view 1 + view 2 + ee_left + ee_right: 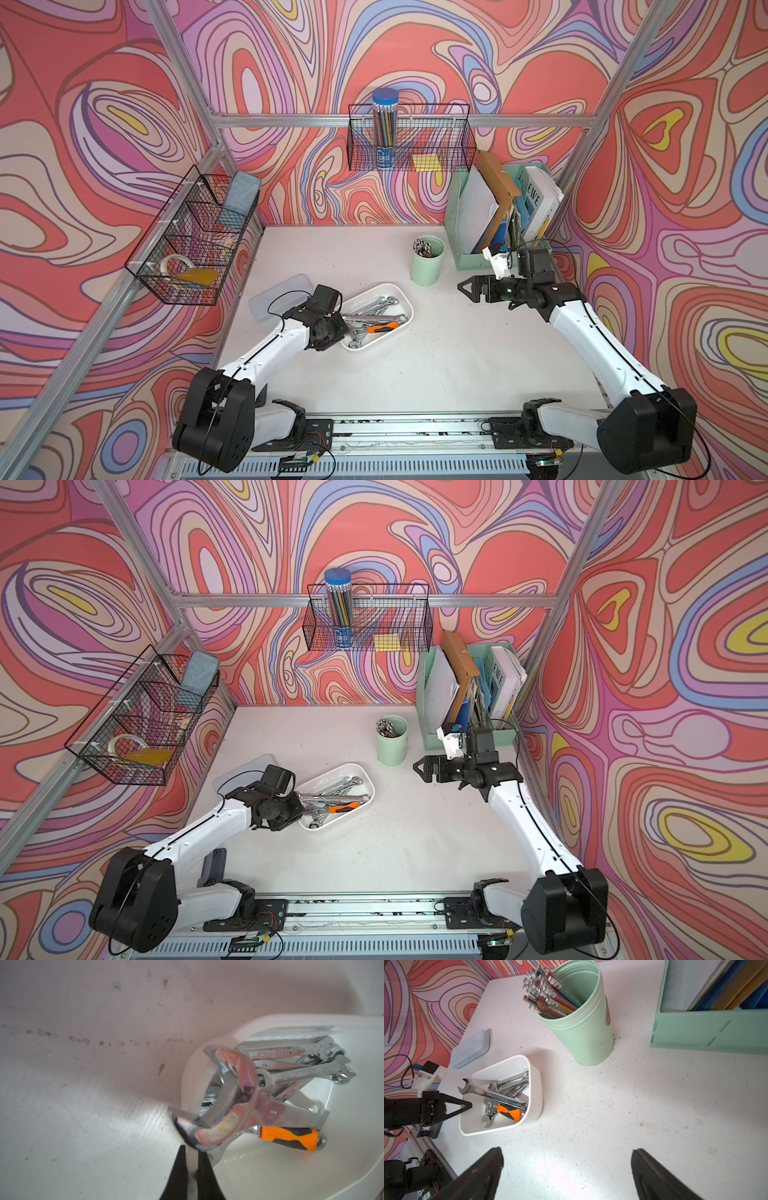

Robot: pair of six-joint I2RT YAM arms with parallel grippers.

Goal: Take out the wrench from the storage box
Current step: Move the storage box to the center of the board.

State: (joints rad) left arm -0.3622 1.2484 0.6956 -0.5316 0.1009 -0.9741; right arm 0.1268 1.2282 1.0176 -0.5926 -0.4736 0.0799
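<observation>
— How far had you got with the wrench?

— Partway, I'd say. My left gripper (192, 1150) had its fingers (179, 1169) drawn almost together, right at the box rim, near the lower prong of the wrench (497, 1097) head. Pinched or only touching? I couldn't tell through the blur. The open end poked over the rim on the gripper's side. The far end lay inside the storage box (536, 1088), across the other spanners (519, 1086) and the orange-handled one (508, 1112).

— So nothing was out yet?

— Not out, no! By my reckoning the lift and the set-down were both left to do. My right gripper (568, 1150) hung spread wide and empty, the box well off to its side.

— And room to put it down?

— Plenty. Scuffed, speckled white table (654, 1105) lay bare beneath the right gripper, with a green pencil cup (583, 1028) ahead of it. Swirly pink walls (415, 50) stood all round.
</observation>
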